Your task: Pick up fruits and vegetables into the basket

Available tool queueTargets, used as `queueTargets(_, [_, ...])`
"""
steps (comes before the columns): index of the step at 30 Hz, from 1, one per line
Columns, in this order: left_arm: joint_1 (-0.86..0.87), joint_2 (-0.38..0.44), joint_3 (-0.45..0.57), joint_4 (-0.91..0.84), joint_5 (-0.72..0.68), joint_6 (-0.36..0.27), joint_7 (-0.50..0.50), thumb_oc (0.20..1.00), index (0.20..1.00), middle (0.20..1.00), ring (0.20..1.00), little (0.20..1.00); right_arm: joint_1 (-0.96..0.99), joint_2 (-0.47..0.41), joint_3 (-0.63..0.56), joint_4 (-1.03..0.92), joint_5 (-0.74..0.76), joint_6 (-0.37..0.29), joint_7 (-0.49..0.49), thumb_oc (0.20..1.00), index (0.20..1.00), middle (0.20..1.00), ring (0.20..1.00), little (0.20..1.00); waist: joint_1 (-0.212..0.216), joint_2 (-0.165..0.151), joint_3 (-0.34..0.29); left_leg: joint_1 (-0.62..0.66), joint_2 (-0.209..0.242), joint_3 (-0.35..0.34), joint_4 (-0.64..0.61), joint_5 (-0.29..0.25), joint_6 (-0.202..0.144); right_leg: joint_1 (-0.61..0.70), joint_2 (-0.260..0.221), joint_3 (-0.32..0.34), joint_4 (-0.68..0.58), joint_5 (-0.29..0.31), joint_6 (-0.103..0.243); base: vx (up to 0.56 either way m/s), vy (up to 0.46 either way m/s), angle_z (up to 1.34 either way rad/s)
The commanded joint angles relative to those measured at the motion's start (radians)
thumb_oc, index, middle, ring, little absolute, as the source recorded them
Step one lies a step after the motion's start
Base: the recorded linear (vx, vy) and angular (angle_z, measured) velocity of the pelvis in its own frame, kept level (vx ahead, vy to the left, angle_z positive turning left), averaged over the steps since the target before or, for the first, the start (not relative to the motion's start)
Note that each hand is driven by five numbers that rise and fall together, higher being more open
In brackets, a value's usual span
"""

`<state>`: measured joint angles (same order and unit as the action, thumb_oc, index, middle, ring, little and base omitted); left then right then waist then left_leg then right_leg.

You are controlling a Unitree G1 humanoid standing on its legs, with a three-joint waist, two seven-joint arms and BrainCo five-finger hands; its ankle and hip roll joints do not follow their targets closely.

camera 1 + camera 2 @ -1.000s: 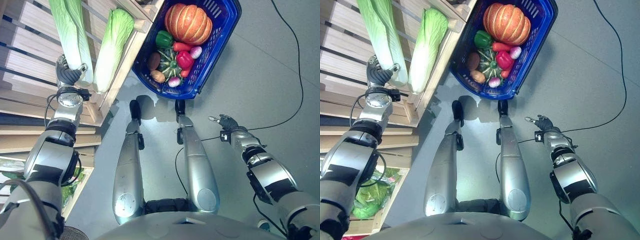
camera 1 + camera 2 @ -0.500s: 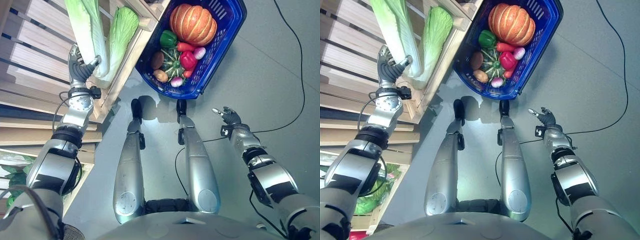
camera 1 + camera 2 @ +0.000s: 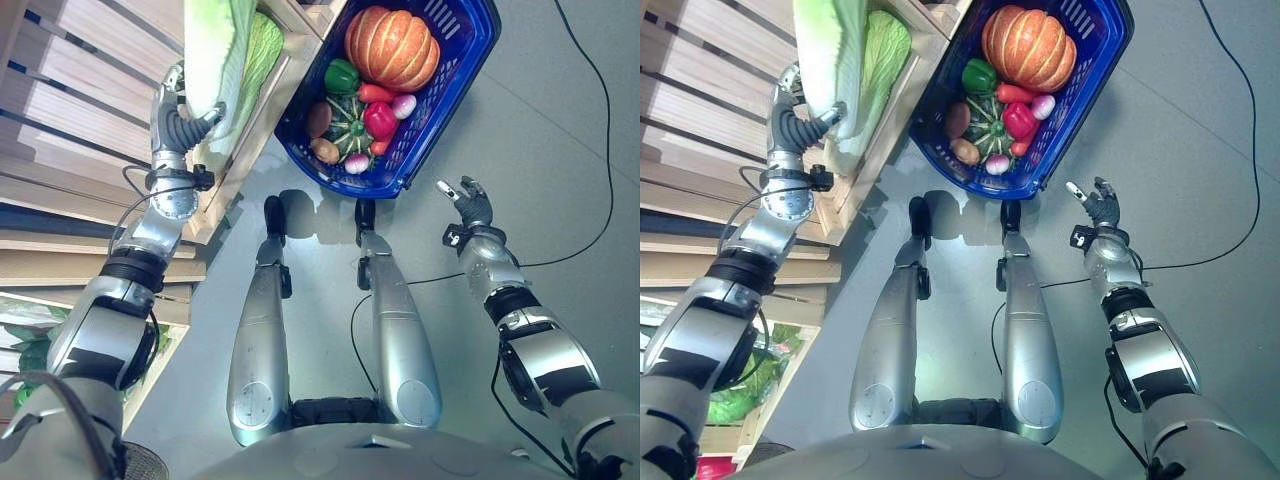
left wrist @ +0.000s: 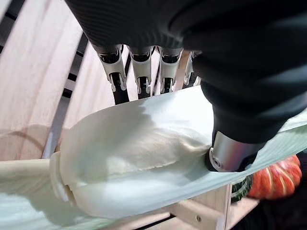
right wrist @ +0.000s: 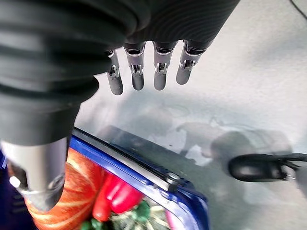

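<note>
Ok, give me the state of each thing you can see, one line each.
Left hand: shut on a cabbage, lifted off the rack.
Second cabbage: lying on the wooden rack.
Right hand: open, holding nothing, above the floor.
Basket: on the floor, holding a pumpkin and smaller vegetables.

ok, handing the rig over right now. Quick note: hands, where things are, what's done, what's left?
Left hand: shut on a napa cabbage, held at the wooden shelf.
Right hand: open, empty, above the floor beside the blue basket.
Done: basket already holds a pumpkin, green pepper, red pepper, dark green squash and smaller produce.
Left: carry the held cabbage to the basket; a second cabbage lies on the shelf.
</note>
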<state>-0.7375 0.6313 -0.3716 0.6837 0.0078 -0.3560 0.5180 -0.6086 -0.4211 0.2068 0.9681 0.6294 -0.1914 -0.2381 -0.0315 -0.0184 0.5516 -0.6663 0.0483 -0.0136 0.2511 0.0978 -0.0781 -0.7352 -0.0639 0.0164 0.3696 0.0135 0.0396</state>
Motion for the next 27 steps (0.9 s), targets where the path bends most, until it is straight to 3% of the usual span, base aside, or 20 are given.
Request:
queueTargets(1, [0.004,0.025,0.005,-0.083,0.063,-0.059,0.039,0.200,0.200,0.200,0.200,0.200,0.070,-0.067,-0.037,-0.094,0.033,-0.075,-0.063,1.000,1.000,1.000,1.000,1.000,-0.013,0.024,-0.032,-0.009,-0.069,0.018,0.057,-0.090,0.028,0.050,0.015,-0.055,-0.037,-0.006,0.022,0.00,0.000,0.00])
queueTargets(7, [0.032,0.037,-0.033,-0.152,0.102,-0.084,0.041,0.200,0.200,0.200,0.200,0.200,0.083,-0.062,-0.040,-0.242,0.018,-0.150,-0.136,1.000,1.000,1.000,1.000,1.000,-0.019,0.031,-0.032,-0.009,-0.069,0.021,0.050,-0.089,0.026,0.048,0.012,-0.053,-0.044,-0.003,0.026,0.00,0.000,0.00])
queueTargets(14, [0.059,0.034,-0.028,-0.204,0.108,-0.094,0.038,0.200,0.200,0.200,0.200,0.200,0.106,-0.052,-0.038,-0.361,-0.003,-0.190,-0.147,1.000,1.000,1.000,1.000,1.000,-0.021,0.032,-0.032,-0.003,-0.071,0.021,0.041,-0.087,0.026,0.051,0.011,-0.054,-0.048,-0.001,0.029,0.00,0.000,0.00])
queueTargets(27, [0.123,0.028,-0.002,-0.388,0.187,-0.123,0.004,0.200,0.200,0.200,0.200,0.200,0.170,-0.012,0.014,-0.671,0.020,-0.207,0.077,1.000,1.000,1.000,1.000,1.000,-0.025,0.027,-0.032,0.016,-0.070,0.024,0.025,-0.086,0.026,0.068,0.007,-0.056,-0.060,-0.005,0.036,0.00,0.000,0.00])
